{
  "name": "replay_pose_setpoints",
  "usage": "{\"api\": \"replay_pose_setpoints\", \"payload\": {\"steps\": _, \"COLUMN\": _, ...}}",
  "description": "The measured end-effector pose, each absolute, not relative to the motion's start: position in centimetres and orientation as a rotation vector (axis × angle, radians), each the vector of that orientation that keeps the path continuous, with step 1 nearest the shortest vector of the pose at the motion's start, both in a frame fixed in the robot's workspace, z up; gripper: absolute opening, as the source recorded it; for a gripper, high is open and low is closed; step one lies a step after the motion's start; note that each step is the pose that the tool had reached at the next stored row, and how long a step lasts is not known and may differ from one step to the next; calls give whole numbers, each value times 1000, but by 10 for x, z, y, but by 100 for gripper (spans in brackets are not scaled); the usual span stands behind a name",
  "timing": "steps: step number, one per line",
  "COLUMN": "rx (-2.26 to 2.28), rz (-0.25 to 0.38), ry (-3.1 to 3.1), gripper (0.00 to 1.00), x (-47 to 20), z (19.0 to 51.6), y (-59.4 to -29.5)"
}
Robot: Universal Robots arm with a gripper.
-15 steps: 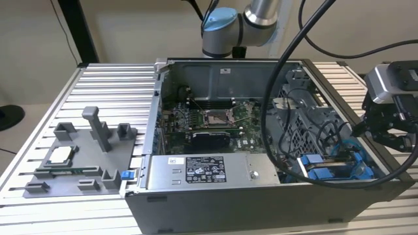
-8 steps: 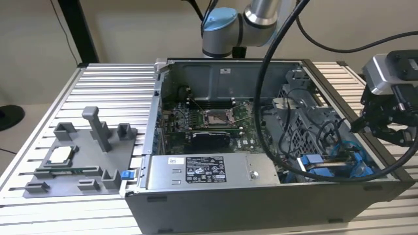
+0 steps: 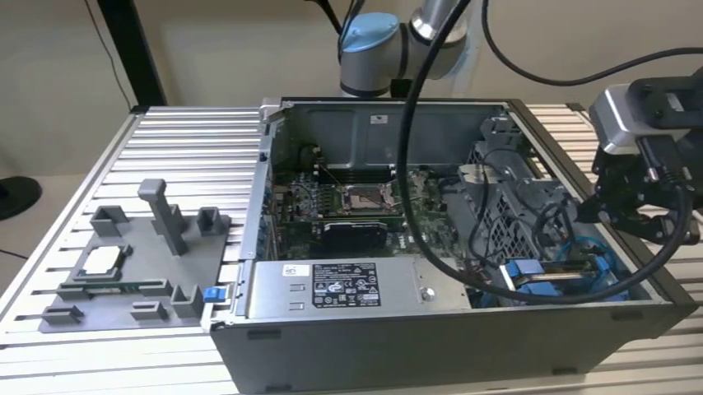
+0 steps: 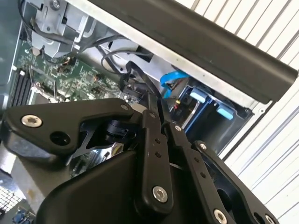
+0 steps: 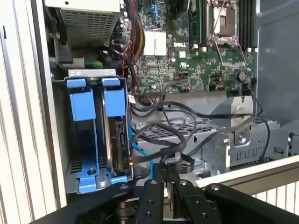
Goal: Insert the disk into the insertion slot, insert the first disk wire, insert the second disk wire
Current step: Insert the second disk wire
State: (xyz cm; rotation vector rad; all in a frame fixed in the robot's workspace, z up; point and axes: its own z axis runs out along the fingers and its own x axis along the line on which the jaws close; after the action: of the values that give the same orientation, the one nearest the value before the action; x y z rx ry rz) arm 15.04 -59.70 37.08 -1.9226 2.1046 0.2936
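The end effector [image 5: 163, 179] has its fingers pressed together on a black wire [image 5: 159, 137], just beside the disk [image 5: 117, 140], which stands upright in the insertion slot [image 5: 86, 144].

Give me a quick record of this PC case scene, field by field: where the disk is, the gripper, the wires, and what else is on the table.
disk: standing on edge in the insertion slot, in its blue frame
gripper: fingers closed together, above the case's drive corner, beside the disk
gripper contents: a dark wire runs up to the fingertips; a grip on it cannot be confirmed
power-supply box: along the case's near wall
grey fixture tray: on the table at the exterior view's left
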Motion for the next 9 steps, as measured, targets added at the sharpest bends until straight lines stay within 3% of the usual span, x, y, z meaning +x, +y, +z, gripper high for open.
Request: {"api": "replay_pose_setpoints", "payload": {"steps": 9, "rx": -1959, "rz": 244, "ry": 2124, "gripper": 0, "x": 132, "z": 380, "y": -597}}
